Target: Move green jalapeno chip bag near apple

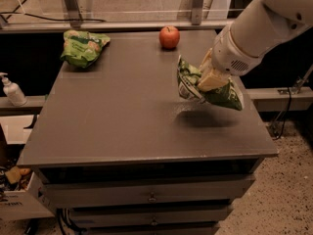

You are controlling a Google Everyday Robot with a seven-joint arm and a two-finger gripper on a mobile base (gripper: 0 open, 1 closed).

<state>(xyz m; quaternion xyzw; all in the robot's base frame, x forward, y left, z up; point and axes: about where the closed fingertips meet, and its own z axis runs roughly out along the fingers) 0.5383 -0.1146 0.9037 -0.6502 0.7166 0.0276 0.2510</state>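
My gripper (pixel 209 78) is shut on the green jalapeno chip bag (pixel 221 94) and holds it in the air above the right part of the grey table (pixel 122 111); its shadow lies on the tabletop below. The bag is dark green with white lettering and hangs tilted. The red apple (pixel 169 36) sits at the back of the table, up and to the left of the held bag, apart from it.
A lighter green chip bag (pixel 83 47) lies at the back left corner of the table. A soap dispenser (pixel 11 90) stands on a ledge to the left. Drawers (pixel 151 197) sit under the tabletop. A rail runs behind the table.
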